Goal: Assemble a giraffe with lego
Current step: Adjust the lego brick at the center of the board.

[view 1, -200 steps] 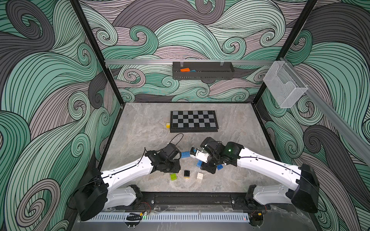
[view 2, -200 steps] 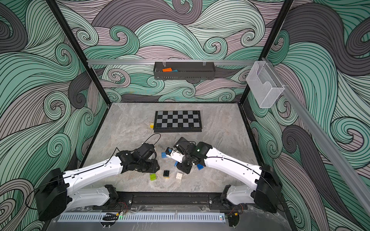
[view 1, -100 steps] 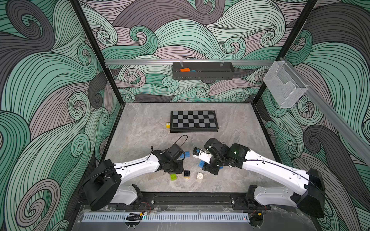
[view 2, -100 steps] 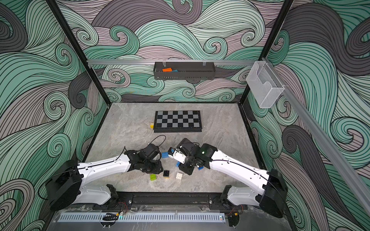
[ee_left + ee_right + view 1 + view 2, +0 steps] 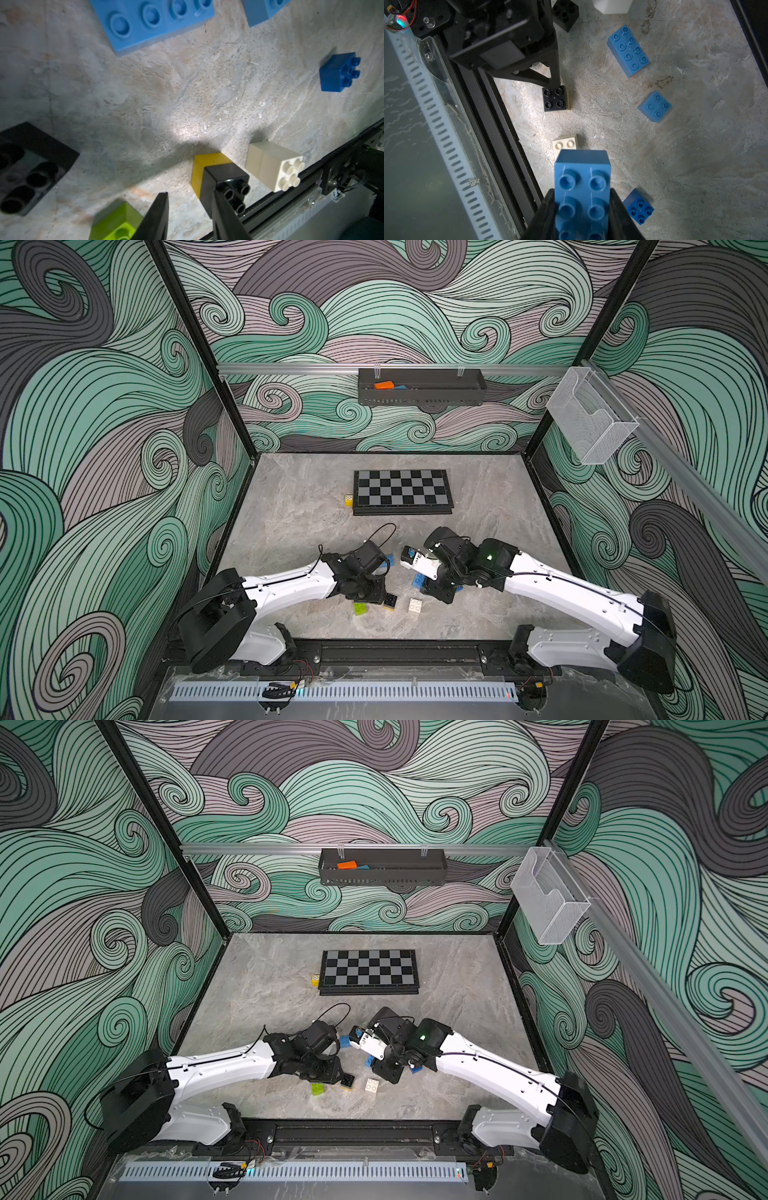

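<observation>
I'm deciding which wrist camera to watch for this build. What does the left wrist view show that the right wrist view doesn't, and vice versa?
Only the left wrist view: the lime green brick. Only the right wrist view: the long blue brick clamped in the right gripper. Both: the black brick stacked on a yellow one, the white brick, the dark blue square brick and a second long blue brick lying loose.

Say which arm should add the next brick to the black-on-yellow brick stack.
Right, probably: right gripper is shut on a long blue studded brick; left gripper stands empty beside the black-on-yellow brick stack.
</observation>
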Robot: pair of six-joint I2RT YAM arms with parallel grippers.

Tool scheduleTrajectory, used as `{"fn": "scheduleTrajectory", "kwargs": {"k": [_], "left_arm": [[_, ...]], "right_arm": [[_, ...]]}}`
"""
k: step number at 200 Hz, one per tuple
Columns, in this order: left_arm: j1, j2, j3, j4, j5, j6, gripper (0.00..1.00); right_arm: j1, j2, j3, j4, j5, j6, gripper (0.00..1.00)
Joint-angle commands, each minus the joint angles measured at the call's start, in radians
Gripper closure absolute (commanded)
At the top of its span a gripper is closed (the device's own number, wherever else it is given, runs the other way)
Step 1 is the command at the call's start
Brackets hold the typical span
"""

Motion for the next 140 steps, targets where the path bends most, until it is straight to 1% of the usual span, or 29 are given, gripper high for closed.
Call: {"fn": "scheduleTrajectory", "kwargs": {"k": [1,60,63,68,97,116,127,140], "left_arm": [[-0.013,0.024,0.033,0.03,0.013,-0.017,0.62],[-0.028,0.038,0.054,0.044,0.016,-0.029,0.62],[-0.028,0.063,0.054,0.044,0.016,-0.03,0.62],[-0.03,0.066,0.056,0.044,0.016,-0.03,0.62],[-0.03,0.05,0.068,0.005,-0.023,-0.035,0.61],[-0.028,-0.012,0.072,-0.048,-0.071,-0.042,0.51],[-0.026,-0.045,0.067,-0.073,-0.097,-0.048,0.43],[-0.018,-0.093,0.056,-0.1,-0.121,-0.057,0.4]], "right_arm": [[0.006,-0.028,-0.007,-0.026,0.006,0.005,0.77],[0.006,-0.049,-0.016,-0.044,0.012,-0.007,0.76],[0.006,-0.05,-0.016,-0.045,0.011,-0.009,0.76],[0.006,-0.05,-0.016,-0.045,0.01,-0.01,0.76],[0.006,-0.048,-0.018,-0.043,0.007,-0.012,0.76],[0.005,-0.051,-0.016,-0.043,-0.001,-0.012,0.75],[0.007,-0.048,-0.013,-0.042,-0.011,-0.005,0.75],[0.011,-0.042,-0.012,-0.034,-0.023,0.008,0.75]]}}
